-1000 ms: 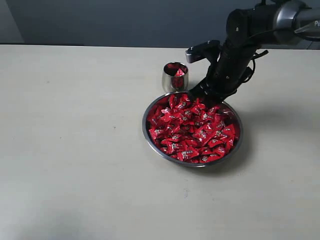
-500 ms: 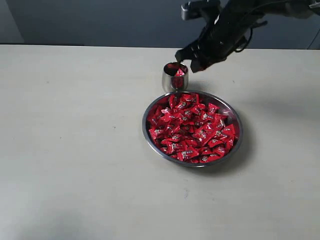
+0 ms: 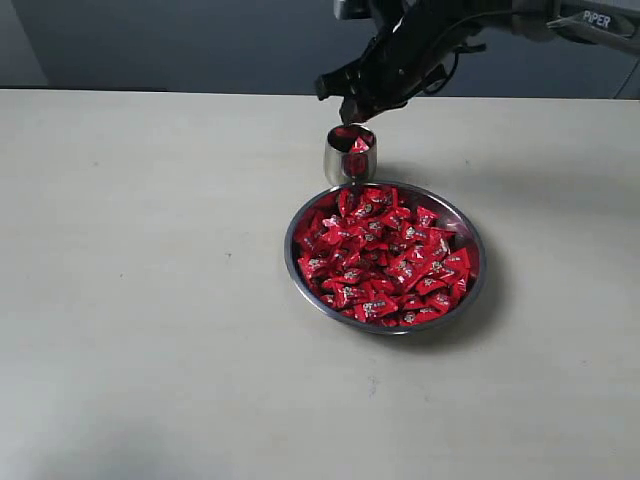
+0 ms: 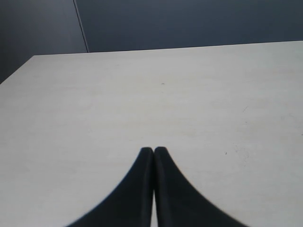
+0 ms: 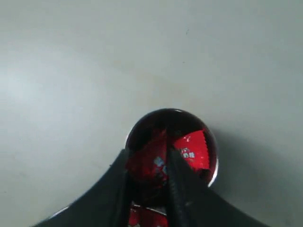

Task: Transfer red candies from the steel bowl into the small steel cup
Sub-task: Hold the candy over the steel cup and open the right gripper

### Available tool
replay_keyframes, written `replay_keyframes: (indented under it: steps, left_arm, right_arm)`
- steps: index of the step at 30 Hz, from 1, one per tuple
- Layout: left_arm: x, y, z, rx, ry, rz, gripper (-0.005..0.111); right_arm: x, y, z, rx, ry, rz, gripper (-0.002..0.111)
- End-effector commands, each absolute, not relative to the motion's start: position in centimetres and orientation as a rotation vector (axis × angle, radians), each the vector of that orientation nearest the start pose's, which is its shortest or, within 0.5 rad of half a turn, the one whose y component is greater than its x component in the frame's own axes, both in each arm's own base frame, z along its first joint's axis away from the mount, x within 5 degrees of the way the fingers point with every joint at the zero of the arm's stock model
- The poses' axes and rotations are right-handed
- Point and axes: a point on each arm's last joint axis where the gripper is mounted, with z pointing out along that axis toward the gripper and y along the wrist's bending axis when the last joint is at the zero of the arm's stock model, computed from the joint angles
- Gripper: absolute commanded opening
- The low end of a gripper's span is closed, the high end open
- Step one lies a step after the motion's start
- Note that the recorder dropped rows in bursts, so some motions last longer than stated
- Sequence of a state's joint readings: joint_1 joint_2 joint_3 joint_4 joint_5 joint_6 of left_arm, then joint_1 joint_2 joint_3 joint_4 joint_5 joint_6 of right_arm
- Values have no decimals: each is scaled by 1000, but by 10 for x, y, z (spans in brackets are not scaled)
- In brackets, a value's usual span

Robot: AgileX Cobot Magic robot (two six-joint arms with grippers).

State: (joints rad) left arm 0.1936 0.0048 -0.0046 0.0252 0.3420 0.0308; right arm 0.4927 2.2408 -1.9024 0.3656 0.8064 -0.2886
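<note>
The steel bowl (image 3: 296, 216) sits at mid-table, heaped with red candies (image 3: 385, 258). Just behind it stands the small steel cup (image 3: 343, 163), with red candies inside (image 3: 357, 146). My right gripper (image 3: 346, 106) hangs directly above the cup. In the right wrist view that gripper (image 5: 147, 156) is shut on one red candy (image 5: 151, 166), held over the cup's mouth (image 5: 214, 166), where another candy (image 5: 191, 147) lies. My left gripper (image 4: 153, 150) is shut with nothing in it, over bare table; the exterior view does not show it.
The pale table (image 3: 150, 280) stretches wide to the left of and in front of the bowl. A dark wall (image 3: 200, 40) runs behind the table's far edge. The right arm (image 3: 470, 20) reaches in from the upper right.
My right gripper lifted from the bowl's far edge and moved up and left, carrying a candy, to a spot over the cup. Bowl and cup stayed put.
</note>
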Motion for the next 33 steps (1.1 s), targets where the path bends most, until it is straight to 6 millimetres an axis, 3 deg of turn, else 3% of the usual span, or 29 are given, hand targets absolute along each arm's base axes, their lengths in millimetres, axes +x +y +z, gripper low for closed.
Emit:
replay_keyframes:
  steps: [1,9,16,25,29,33]
  left_arm:
    - [53,11,183,-126,1817,179,0]
    - [53,11,183,-126,1817,179,0]
    - [53,11,183,-126,1817,179,0]
    - [53,11,183,-126,1817,179,0]
    - [53,11,183,-126,1817,179,0]
    - [53,11,183,-126,1817,179,0]
  right_arm:
    - [433,259,202,-779,2490,518,8]
    - [441,259,203,-756,2418,470,12]
    - [442,260,192,-745,2441,489,33]
    - [438,260,191,-762,2479,504,34]
    - [432,257,200,-795,2512,513,34]
    - [424,254,222,-824,2506,513,34]
